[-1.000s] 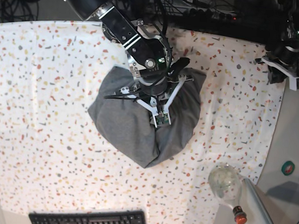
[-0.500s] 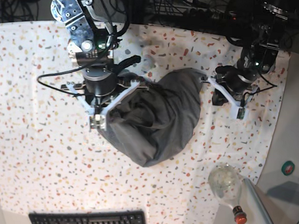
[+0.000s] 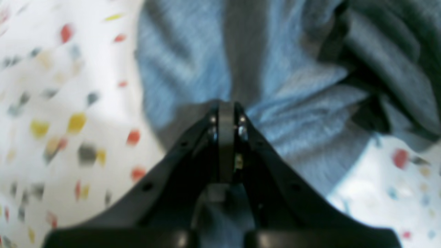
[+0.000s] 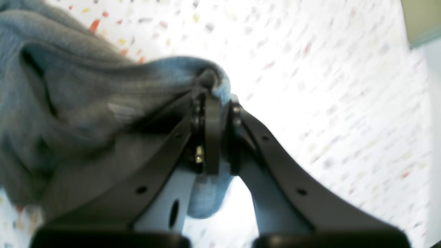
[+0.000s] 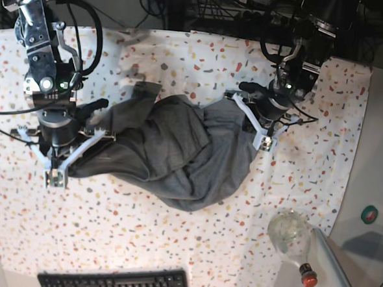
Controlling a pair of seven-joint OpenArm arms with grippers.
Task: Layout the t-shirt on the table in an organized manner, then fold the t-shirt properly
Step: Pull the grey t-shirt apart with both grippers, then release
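Both grippers (image 3: 225, 119) (image 4: 215, 103) clamp the t-shirt (image 5: 178, 149).

The t-shirt (image 5: 178, 149) lies bunched on the table (image 5: 172, 246) at centre frame; a keyboard (image 5: 115, 282) at the bottom edge, a bottle (image 5: 291, 239) at lower right

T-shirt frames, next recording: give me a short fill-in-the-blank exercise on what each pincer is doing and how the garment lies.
1. The right pincer is shut on a fold of the ____.
2. The left pincer is ____, its tips pressed at the t-shirt.
3. In the base view the garment lies ____ on the table, not flat.
4. Near the table's corner lies a clear ____ with a red cap.

Missing words: t-shirt; shut; bunched; bottle
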